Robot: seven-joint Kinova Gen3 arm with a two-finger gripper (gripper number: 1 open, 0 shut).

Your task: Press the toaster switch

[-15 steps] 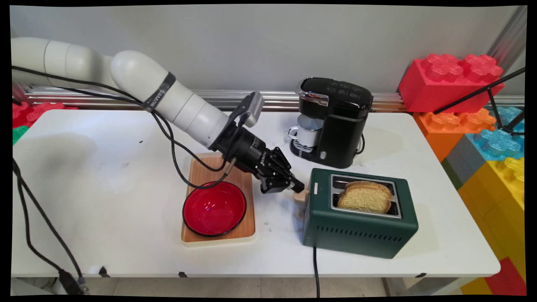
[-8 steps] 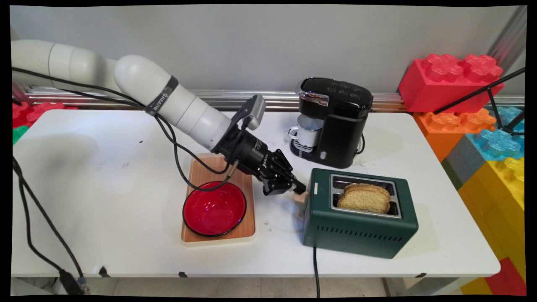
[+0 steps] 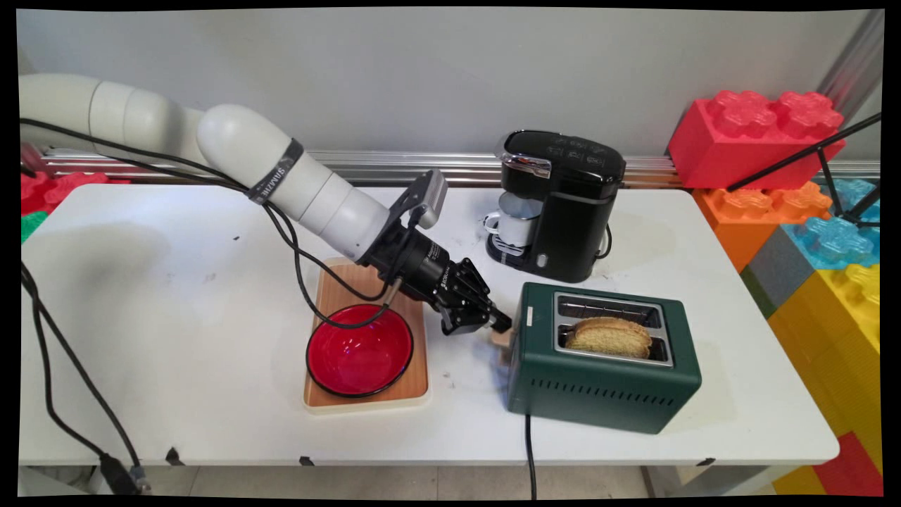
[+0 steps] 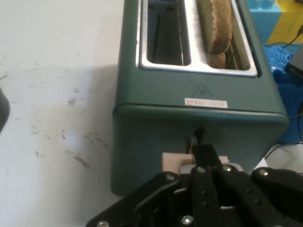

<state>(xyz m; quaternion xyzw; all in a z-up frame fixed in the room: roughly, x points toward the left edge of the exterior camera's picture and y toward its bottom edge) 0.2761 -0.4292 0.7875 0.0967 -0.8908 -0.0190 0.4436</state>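
So the bread slice (image 3: 609, 337) sits lower in the toaster (image 3: 602, 355) than it did a second ago, now mostly down in the near slot, and the tan lever (image 3: 502, 339) on the toaster's left end has dropped too, with the gripper (image 3: 497, 322) riding down on top of it. The fingers look pressed together on the lever's top, bearing on it rather than pinching it; in the hand view the lever (image 4: 176, 162) is half buried behind the black linkage. The toaster stands toward the white table's (image 3: 176, 394) near right part, its black cord (image 3: 529, 458) running off the near edge. Left of it, about mid-table, a red bowl (image 3: 360, 349) lies on a wooden tray (image 3: 408, 384); the arm's cable crosses the bowl's far rim. Behind the toaster, by the far edge, there's a black coffee maker (image 3: 563, 204) with a white mug (image 3: 512, 225) tucked under its spout. Plain grey wall behind, big coloured toy bricks (image 3: 757, 137) stacked off the right edge. The table's got scuffs and dark specks.
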